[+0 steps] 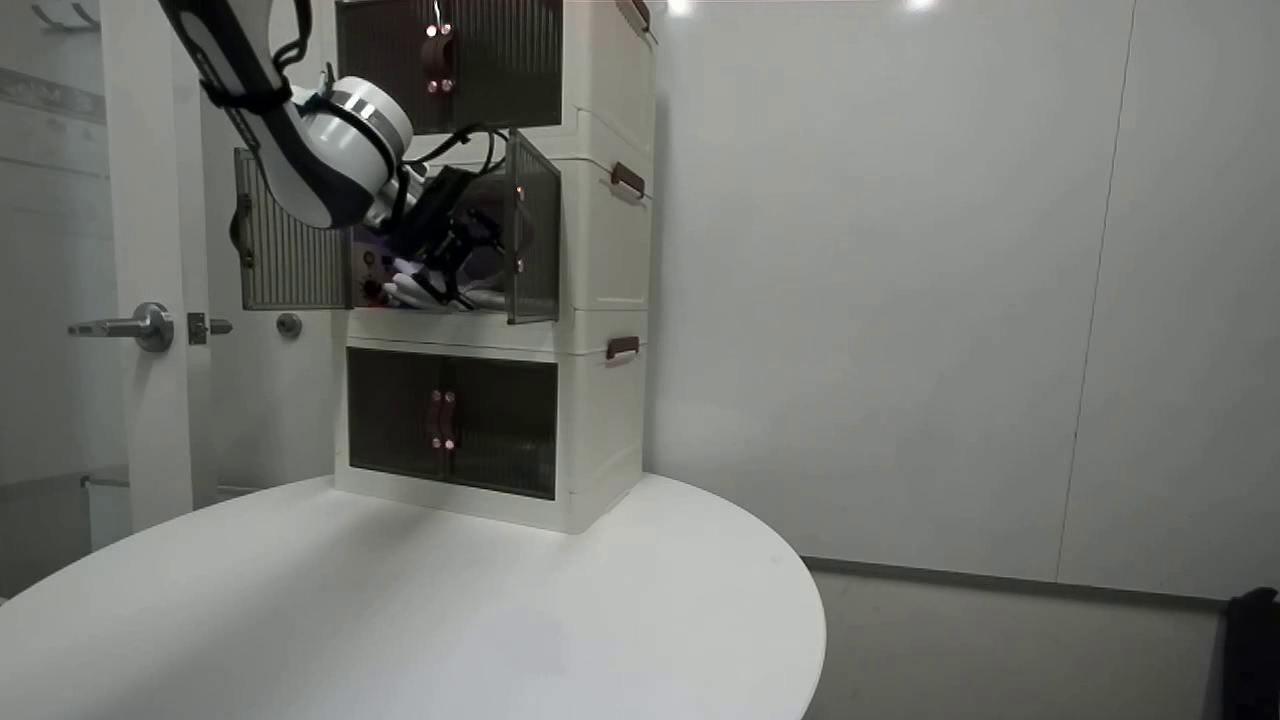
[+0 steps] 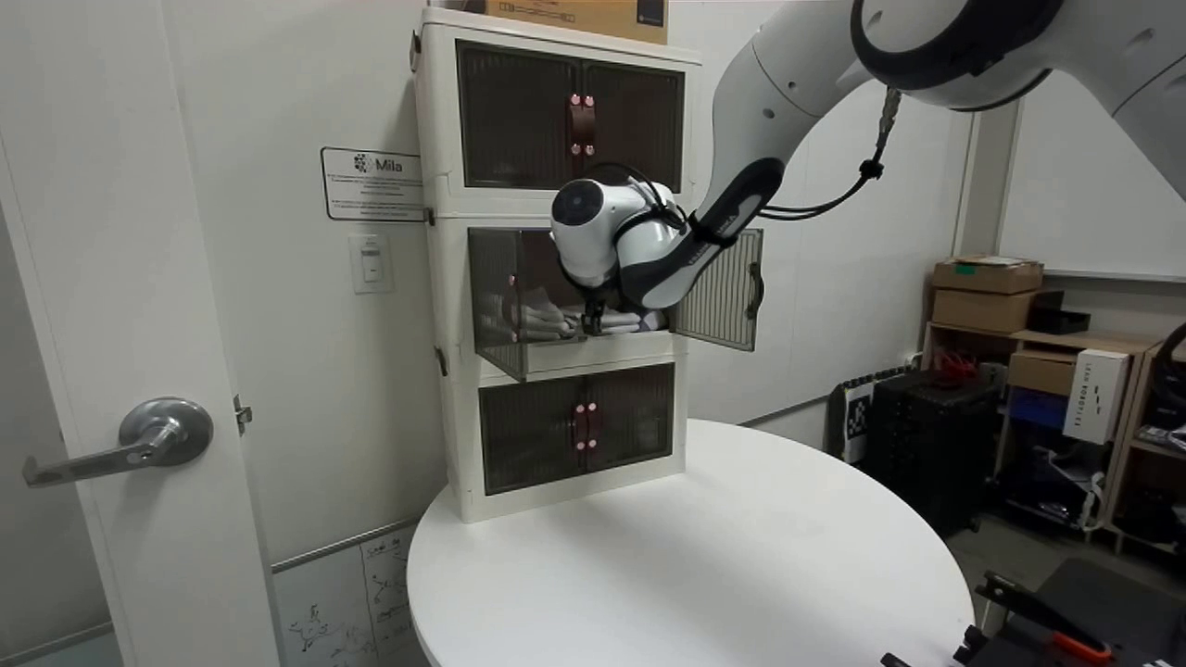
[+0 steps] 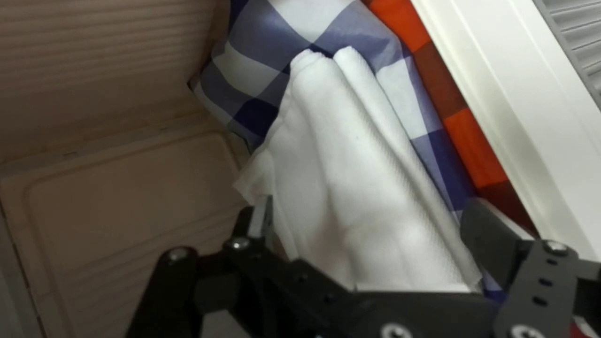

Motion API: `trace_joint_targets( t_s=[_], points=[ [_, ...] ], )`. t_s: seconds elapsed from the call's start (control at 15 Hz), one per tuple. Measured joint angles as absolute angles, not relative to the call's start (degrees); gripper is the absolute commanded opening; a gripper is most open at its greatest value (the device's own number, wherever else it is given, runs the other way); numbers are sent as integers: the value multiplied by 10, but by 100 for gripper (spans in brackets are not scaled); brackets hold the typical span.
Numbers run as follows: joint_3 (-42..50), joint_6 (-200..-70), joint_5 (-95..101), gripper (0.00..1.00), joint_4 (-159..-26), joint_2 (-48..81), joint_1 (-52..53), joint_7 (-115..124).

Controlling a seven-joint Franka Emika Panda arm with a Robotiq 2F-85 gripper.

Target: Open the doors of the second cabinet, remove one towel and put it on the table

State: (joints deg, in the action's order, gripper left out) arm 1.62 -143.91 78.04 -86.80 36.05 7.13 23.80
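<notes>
Cabinet interior [image 3: 131, 183]: towel [image 3: 371, 183] between parted jaws.

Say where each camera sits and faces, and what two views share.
Exterior view: higher than the table, facing stack and wall; arm enters upper left.
Exterior view: higher than the table, facing stack and sign; arm enters upper right.
Wrist view: on the arm, facing the towel in the middle cabinet; end effector open at bottom.
Both exterior views share table, arm and stack front, with opposite stack sides.
</notes>
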Motion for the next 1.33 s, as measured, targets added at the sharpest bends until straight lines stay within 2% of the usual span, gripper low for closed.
trace_joint_targets(
  t_s=[0.13,0.2,0.67,0.8,1.33],
  points=[
    [16,-1439,780,68,-855,371,71,238],
    [16,-1439,780,58,-847,376,71,238],
    [16,-1439,780,5,-815,403,71,238],
    [16,-1439,780,0,-810,407,72,238],
    [-5,-1446,685,2,-834,380,70,237]
  ],
)
